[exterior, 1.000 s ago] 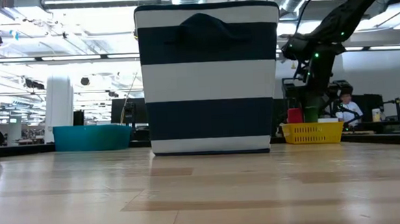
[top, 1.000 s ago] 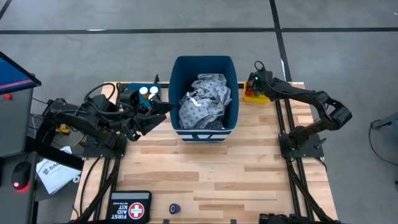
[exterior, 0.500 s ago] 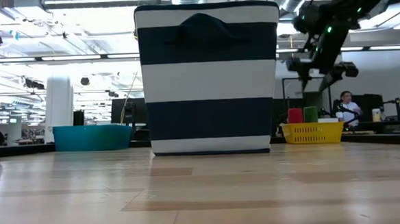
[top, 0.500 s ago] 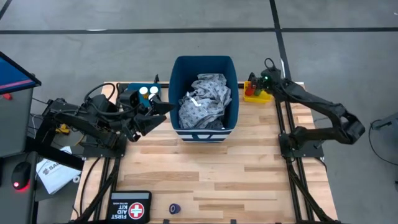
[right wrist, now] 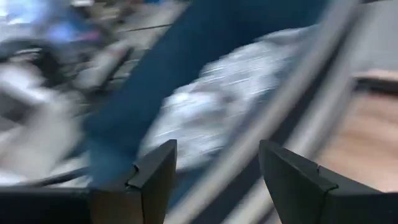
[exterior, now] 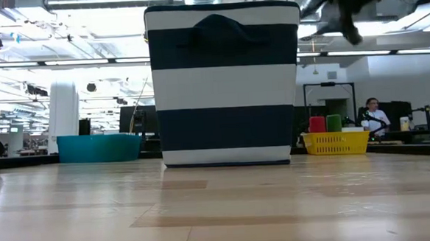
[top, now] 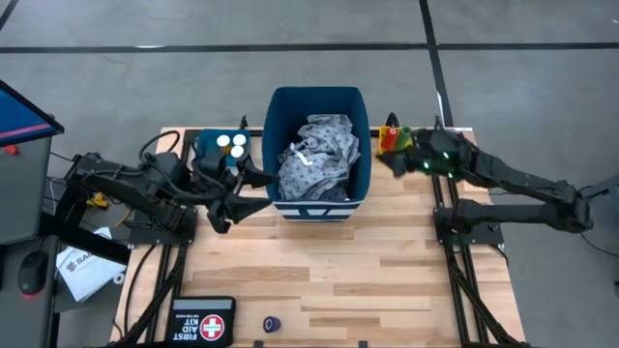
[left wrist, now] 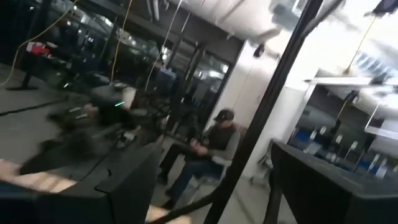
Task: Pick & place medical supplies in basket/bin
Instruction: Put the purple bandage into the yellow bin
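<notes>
Gown: the grey patterned gown lies crumpled inside the tall dark blue bin at the middle of the table's far half; the right wrist view looks down on it.
Small items: white-capped bottles sit in the teal tray just left of the bin; red and green cylinders stand in the yellow tray just right of it.
Loose piece: the dark blue roll lies near the table's front edge, beside the black first aid pouch, well apart from every container.
Right gripper: the right gripper hangs above the gap between the bin's right wall and the yellow tray; its fingers stand parted with nothing between them.
Left gripper: the left gripper sits off the bin's left front corner, just in front of the teal tray; its fingers are spread wide and empty.
Step in hand: likely moving on to the next piece, the dark blue roll being a supply still outside a container.
Doing it well: lift clear of the bin rim before swinging forward, so the wrist does not nudge the bin or the yellow tray.
Grasp advice: come down over the roll with the fingers either side of it; a roll can skid or roll away from a glancing touch.
</notes>
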Controlling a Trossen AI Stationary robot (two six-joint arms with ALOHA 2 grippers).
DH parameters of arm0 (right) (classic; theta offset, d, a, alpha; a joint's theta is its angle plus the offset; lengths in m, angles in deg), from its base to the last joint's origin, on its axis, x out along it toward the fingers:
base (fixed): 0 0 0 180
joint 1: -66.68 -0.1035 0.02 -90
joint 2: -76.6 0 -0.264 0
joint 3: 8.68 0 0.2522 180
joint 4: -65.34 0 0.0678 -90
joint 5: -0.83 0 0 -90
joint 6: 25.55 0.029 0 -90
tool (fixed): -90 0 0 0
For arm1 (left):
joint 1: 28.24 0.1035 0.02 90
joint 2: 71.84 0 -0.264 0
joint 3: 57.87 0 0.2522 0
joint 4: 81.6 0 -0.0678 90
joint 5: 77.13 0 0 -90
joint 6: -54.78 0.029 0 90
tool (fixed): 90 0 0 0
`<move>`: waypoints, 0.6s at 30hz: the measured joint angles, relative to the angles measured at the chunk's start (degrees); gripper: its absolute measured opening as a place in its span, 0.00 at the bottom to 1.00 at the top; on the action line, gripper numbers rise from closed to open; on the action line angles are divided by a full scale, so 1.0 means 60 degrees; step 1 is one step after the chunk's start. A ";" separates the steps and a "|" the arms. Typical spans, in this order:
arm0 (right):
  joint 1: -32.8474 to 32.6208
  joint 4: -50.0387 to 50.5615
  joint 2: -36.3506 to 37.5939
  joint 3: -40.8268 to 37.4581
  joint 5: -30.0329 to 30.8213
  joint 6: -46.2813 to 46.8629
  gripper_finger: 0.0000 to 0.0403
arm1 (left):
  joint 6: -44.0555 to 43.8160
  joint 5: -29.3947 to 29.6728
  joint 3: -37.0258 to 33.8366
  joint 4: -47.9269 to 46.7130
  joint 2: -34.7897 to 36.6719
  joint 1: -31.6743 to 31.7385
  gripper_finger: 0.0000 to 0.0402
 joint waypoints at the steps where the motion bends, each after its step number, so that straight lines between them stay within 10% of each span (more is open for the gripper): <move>1: -0.0487 -0.0161 0.0168 0.0000 -0.0009 0.0173 0.56 | 0.0077 0.0003 0.0000 -0.0256 0.0077 0.0000 0.75; 10: -0.4141 -0.1964 0.0394 -0.0003 0.1678 0.1355 0.56 | -0.0533 -0.0016 0.0007 -0.3152 0.0754 -0.0834 0.75; 18: -0.5289 -0.3495 -0.0378 0.0000 0.2797 0.1842 0.56 | -0.2126 -0.0233 0.0007 -0.6064 0.0154 -0.3475 0.75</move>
